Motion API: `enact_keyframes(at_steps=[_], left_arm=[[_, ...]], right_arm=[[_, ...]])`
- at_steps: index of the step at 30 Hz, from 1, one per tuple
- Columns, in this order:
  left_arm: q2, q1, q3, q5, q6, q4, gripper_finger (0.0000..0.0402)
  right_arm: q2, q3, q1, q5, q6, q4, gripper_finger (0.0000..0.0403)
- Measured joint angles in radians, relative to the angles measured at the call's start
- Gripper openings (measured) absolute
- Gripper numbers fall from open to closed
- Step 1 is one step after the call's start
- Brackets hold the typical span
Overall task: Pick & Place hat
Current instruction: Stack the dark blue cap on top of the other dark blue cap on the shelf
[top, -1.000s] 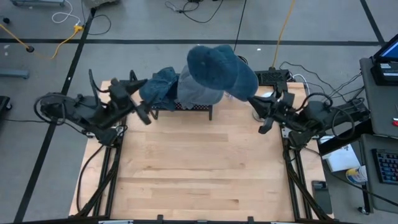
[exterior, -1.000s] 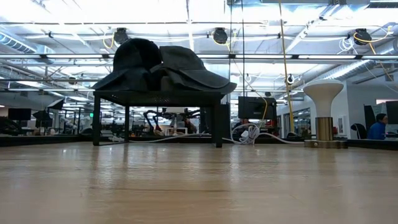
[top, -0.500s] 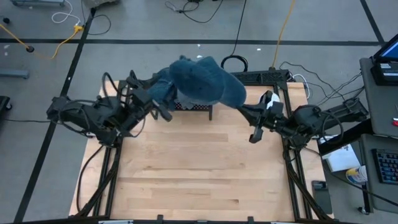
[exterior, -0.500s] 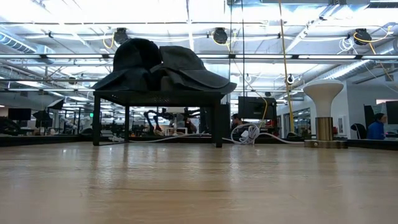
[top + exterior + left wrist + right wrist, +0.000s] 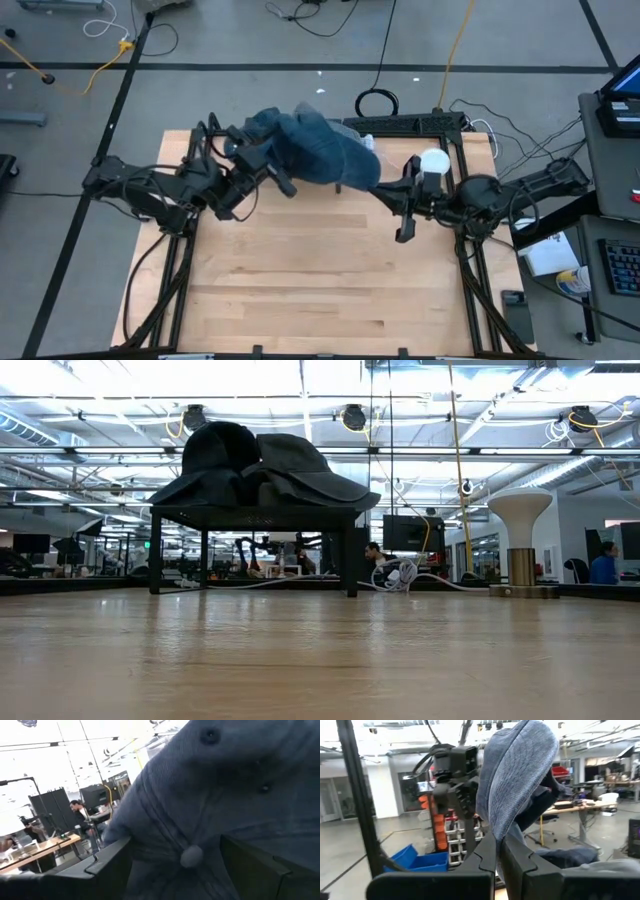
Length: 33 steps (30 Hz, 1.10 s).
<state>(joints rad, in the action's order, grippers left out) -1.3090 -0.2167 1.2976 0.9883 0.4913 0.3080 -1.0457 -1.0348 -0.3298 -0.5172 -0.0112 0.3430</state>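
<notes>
At the table's (image 5: 320,280) 12 o'clock edge, A logs: the blue hat (image 5: 325,155) has shifted. A second ago it hung beyond the far edge toward 1 o'clock. Now it sits lower, and nearer the table's middle line.

B: Who carries it?

A: The right gripper (image 5: 498,851). Its wrist view shows the fingers pinched narrow on the hat's brim, the cloth rising straight out of them. That arm has swung in from 3 o'clock.

B: And the left gripper (image 5: 272,178)?

A: It has closed in from 9 o'clock and meets the hat's 9 o'clock side. Its fingers stand wide, one either side of the crown, with no clamp seen.

B: Anything uncovered?

A: Yes, the white stand (image 5: 433,160) at 2 o'clock, partly hidden under the right gripper a second ago.

B: Judgement: the pick is done and the carry is under way. The hat rests on nothing yet, so the placing remains.
</notes>
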Motion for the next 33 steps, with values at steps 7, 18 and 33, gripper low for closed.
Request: enact_keyframes(at_steps=[7, 18, 33], left_arm=[[0.000, 0.005, 0.000, -0.039, -0.049, -0.002, 0.0295], [0.000, 0.005, 0.000, -0.136, -0.086, -0.010, 0.0119], [0.117, -0.014, 0.000, -0.520, -0.498, -0.142, 0.0007]], right_arm=[[-0.021, 0.000, -0.016, 0.022, -0.005, -0.003, 0.0001], [-0.020, 0.000, -0.019, -0.037, 0.061, 0.049, 0.0001], [-0.013, 0.000, -0.019, -0.141, 0.401, -0.047, 0.0005]])
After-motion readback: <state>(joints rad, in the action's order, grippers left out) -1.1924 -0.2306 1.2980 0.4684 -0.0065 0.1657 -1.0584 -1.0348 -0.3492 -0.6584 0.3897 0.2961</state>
